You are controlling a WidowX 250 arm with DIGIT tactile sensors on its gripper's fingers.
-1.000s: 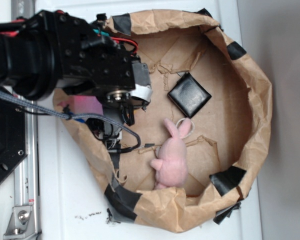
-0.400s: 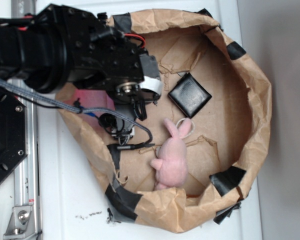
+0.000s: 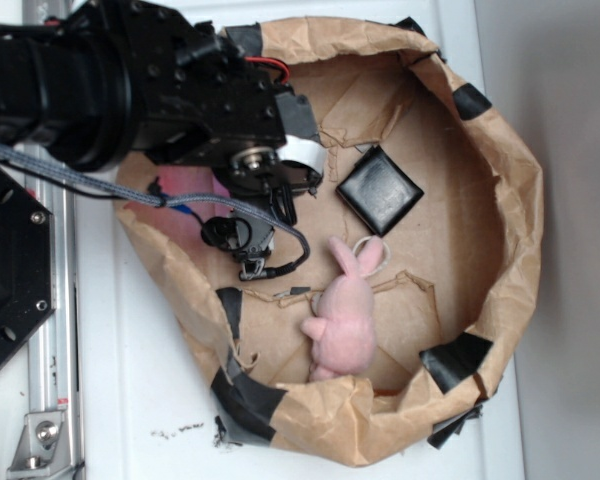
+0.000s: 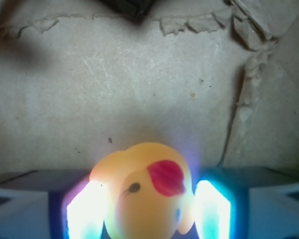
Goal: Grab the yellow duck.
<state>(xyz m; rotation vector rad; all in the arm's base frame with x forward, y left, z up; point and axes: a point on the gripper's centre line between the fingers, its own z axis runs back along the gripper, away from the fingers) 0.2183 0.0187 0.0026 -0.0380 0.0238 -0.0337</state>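
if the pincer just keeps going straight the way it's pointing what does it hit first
The yellow duck already sits between the pincer fingers. Beyond it the wrist view shows only the brown paper floor, so that likely comes next.

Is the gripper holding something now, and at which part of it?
The yellow duck sits between the gripper's two fingers, one at each side of its head; whether they already press on it cannot be told.

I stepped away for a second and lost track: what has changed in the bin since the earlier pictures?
The arm swung further over the paper-lined bin, shifting up and toward the black square pad. In the wrist view the yellow duck now sits between the gripper fingers, close on both sides; whether they grip it cannot be told. The pink bunny and the pad stayed where they were.
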